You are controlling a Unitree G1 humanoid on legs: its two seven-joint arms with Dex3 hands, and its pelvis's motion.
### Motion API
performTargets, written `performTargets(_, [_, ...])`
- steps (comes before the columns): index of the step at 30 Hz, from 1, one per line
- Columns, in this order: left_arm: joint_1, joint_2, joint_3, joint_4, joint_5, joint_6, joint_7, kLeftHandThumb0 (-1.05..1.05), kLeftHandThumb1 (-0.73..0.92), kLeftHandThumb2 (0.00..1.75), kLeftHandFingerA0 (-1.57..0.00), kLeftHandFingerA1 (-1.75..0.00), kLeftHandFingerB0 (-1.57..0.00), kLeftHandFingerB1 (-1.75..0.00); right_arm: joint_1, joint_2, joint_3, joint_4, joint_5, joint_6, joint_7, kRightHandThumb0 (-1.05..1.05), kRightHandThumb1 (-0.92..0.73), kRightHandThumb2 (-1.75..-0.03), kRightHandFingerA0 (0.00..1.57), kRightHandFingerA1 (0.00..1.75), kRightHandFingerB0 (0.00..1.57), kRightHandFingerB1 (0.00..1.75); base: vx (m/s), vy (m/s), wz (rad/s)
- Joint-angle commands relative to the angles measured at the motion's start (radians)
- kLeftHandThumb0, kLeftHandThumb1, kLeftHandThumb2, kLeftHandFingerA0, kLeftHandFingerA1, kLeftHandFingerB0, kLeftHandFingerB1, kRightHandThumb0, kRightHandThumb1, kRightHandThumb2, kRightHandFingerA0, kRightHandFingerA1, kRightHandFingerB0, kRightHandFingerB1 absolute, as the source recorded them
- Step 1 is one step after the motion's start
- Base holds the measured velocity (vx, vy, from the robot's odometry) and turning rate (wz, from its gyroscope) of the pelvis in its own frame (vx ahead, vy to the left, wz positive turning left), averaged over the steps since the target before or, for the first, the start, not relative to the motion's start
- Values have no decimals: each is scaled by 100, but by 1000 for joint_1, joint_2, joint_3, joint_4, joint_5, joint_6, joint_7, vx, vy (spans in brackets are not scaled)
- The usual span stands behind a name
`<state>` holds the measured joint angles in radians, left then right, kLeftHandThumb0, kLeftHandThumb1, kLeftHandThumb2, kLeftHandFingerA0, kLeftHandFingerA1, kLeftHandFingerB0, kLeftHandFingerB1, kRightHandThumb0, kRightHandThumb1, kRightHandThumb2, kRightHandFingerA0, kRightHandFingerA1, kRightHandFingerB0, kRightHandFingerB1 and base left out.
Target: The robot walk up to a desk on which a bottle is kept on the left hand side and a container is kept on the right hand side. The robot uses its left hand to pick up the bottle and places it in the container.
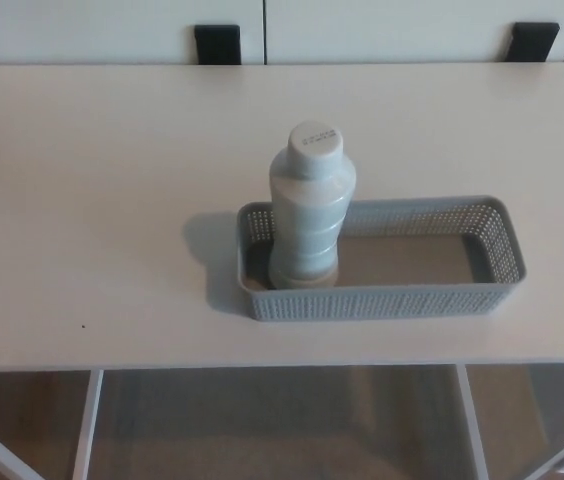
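Looking straight down from the head view now. Bottle (311,208) standing upright, cap on top, base planted inside the container (502,243) at its left end. Snug against the left wall by the look of it, though hard to say whether actually touching the mesh. Rest of the container bare, floor showing through to the right end. Container sitting on the counter (92,180), a little right of centre, near the front edge, with the bottle's shadow thrown to the left.

No hand anywhere in the picture: left hand not showing, right hand not showing. Impossible to say released, clenched or grasping for either one, only that nothing is wrapped around the bottle. Standing free, unsupported, no tilt.

So, judging by the layout: pick done, placement done, bottle let go. Looks like the job is essentially complete. Nothing obvious left on the counter to handle. At most, left arm still moving, right arm settled, both out of sight here.

One small watch point: tall bottle, shallow walls, so a knock could tip it over the rim. Steady for the moment.
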<state>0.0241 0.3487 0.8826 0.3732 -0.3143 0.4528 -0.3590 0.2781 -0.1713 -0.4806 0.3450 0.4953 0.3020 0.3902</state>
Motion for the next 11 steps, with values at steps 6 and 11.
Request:
performTargets(6, [233, -24, 10, 735, 24, -453, 44, -32, 64, 113, -1, -51, 0, -50, -7, -66, -45, 52, 21, 14, 23, -23, -49, -54, 56, 65, 38, 45, 0, 0, 0])
performTargets(11, [241, 30, -377, 509, 244, -460, -265, -74, 70, 61, -10, -42, -6, -21, -31, -60, -79, 65, 53, 39, -12, -40, -45, -73, 41, 64, 37, 54, 0, 0, 0])
